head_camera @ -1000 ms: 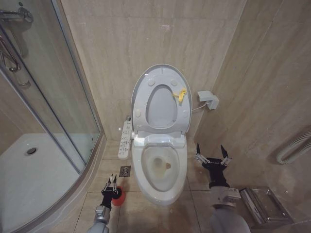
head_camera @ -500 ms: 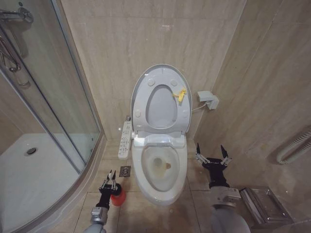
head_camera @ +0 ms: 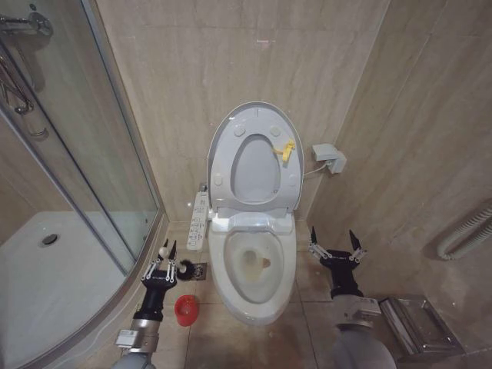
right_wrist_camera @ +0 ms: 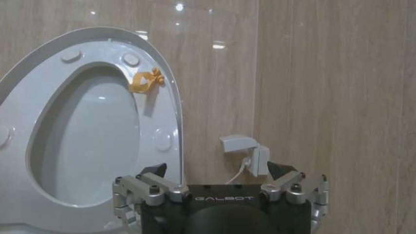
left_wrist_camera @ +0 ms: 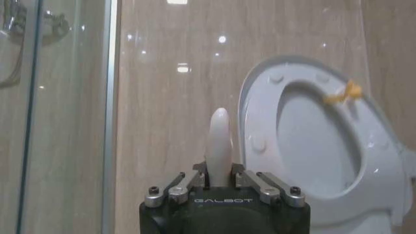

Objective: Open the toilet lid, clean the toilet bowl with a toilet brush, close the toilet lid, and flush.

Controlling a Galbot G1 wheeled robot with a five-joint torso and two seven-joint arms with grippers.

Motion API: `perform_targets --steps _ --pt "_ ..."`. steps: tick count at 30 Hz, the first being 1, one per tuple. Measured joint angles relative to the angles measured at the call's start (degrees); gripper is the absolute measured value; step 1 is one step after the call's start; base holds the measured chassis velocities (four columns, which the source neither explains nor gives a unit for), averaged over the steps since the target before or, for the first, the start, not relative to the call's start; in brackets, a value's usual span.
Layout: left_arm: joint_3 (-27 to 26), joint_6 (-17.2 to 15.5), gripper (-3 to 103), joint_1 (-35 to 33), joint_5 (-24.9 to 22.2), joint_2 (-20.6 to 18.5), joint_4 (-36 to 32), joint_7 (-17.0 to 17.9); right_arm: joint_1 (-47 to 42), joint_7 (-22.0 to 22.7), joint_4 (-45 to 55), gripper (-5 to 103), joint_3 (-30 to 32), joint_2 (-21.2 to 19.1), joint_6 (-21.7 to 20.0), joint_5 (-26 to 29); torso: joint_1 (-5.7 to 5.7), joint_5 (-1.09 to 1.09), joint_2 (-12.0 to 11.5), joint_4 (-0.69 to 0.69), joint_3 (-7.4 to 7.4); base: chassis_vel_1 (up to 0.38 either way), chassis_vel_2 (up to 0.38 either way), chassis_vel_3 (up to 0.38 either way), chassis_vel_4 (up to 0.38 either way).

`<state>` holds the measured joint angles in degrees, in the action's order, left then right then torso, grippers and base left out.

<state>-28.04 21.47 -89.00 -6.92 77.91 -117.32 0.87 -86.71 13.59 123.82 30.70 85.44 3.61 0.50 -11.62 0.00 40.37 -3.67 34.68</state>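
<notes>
Leftmost, the toilet brush (head_camera: 183, 267) is pinched by the left pincer (head_camera: 161, 259) above the red holder (head_camera: 185, 309) on the floor. Centrally, the toilet lid (head_camera: 254, 157) is raised over the toilet bowl (head_camera: 250, 269). Rightward, the right pincer (head_camera: 336, 244) is held spread.

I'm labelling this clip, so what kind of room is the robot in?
A home or hotel bathroom, most likely: a white toilet with its toilet lid raised over the toilet bowl, a glass shower enclosure beside it, and beige tiled walls.
</notes>
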Motion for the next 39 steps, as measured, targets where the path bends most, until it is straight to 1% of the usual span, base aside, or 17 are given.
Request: perform_targets --steps 2,4,5,7,11,15,18,22,23,27,28,30,31,34,35,36,39 --pt "0.4 -1.3 20 -1.91 -0.06 0.16 -4.03 0.12 0.0 0.0 0.0 100 0.0 0.0 0.0 0.0 0.0 0.0 0.0 0.01 0.0 0.0 0.0 0.0 0.0" --pt "0.53 -1.55 20 -2.29 -0.06 0.21 -4.98 0.13 0.0 0.0 0.0 100 0.0 0.0 0.0 0.0 0.01 0.01 0.0 0.01 0.0 0.0 0.0 0.0 0.0" --pt "0.99 -2.08 20 -3.2 0.02 0.41 -7.44 0.13 -0.01 0.0 0.0 100 0.0 0.0 0.0 0.0 0.01 0.0 0.0 0.01 0.0 -0.02 0.055 0.017 -0.031" --pt "1.39 -2.23 20 -3.53 0.25 0.56 -9.36 0.13 -0.01 0.0 0.0 100 0.0 0.0 0.0 0.0 0.02 0.0 0.0 0.01 -0.01 -0.084 0.067 0.063 -0.07" --pt "2.16 -2.02 20 -3.14 0.35 0.36 -10.25 0.18 -0.01 0.0 0.0 100 0.0 0.0 0.0 0.0 0.01 0.01 0.0 0.01 0.0 -0.108 0.139 0.12 -0.103" --pt "3.38 -1.82 20 -0.68 0.29 0.06 -10.1 0.44 0.03 0.0 0.0 100 -0.01 0.0 0.0 0.0 -0.06 0.0 -0.02 0.02 0.03 -0.131 0.141 0.141 -0.116" --pt "4.35 -1.95 20 2.4 0.26 -0.29 -8.77 0.22 0.05 0.0 0.0 100 0.0 0.0 0.0 0.0 -0.06 0.0 -0.02 0.02 0.03 -0.06 0.11 0.049 -0.057" --pt "7.29 -3.88 20 7.21 -0.87 -1.41 -6.97 -0.51 -0.01 0.0 0.0 100 0.0 0.0 0.0 0.0 0.02 0.0 -0.01 0.0 0.0 0.0 0.0 0.0 0.0" --pt "7.29 -3.88 20 7.21 -0.87 -1.41 -6.97 -0.51 -0.01 0.0 0.0 100 0.0 0.0 0.0 0.0 0.02 0.0 -0.01 0.0 0.0 0.0 0.0 0.0 0.0" --pt "12.46 -5.82 20 10.53 -3.46 -2.39 -4.61 -0.6 -0.02 0.0 0.0 100 0.0 0.0 0.0 0.0 0.03 0.01 -0.01 0.0 0.0 0.0 0.0 0.0 0.0" --pt "12.46 -5.82 20 10.53 -3.46 -2.39 -4.61 -0.6 -0.02 0.0 0.0 100 0.0 0.0 0.0 0.0 0.03 0.01 -0.01 0.0 0.0 0.0 0.0 0.0 0.0" --pt "15.17 -6.11 20 12.41 -3.99 -2.71 -2.56 -0.75 -0.01 0.0 0.0 100 0.0 0.0 0.0 0.0 0.0 0.0 -0.01 0.02 0.01 -0.037 0.029 0.082 -0.035" --pt "15.17 -6.11 20 12.41 -3.99 -2.71 -2.56 -0.75 -0.01 0.0 0.0 100 0.0 0.0 0.0 0.0 0.0 0.0 -0.01 0.02 0.01 -0.035 0.037 0.082 -0.028" --pt "19.87 -6.08 20 17.65 -4.8 -3.13 2.44 -0.83 0.01 0.0 0.0 100 0.0 0.0 0.0 0.0 -0.02 0.0 -0.01 0.03 0.01 -0.026 0.04 0.041 -0.013" --pt "21.11 -5.95 20 19.12 -5.11 -3.13 3.77 -0.83 0.02 0.0 0.0 100 0.0 0.0 0.0 0.0 -0.02 0.0 -0.01 0.01 0.01 0.0 0.0 0.0 0.0" --pt "21.11 -5.95 20 19.12 -5.11 -3.13 3.77 -0.83 0.02 0.0 0.0 100 0.0 0.0 0.0 0.0 -0.02 0.0 -0.01 0.01 0.01 0.0 0.0 0.0 0.0" --pt "25.89 -4.42 20 26.12 -5.81 -2.5 11.46 -0.78 0.0 -0.01 0.0 100 0.0 0.0 0.0 0.0 -0.01 0.01 -0.01 0.0 0.01 0.0 0.0 0.0 0.0"
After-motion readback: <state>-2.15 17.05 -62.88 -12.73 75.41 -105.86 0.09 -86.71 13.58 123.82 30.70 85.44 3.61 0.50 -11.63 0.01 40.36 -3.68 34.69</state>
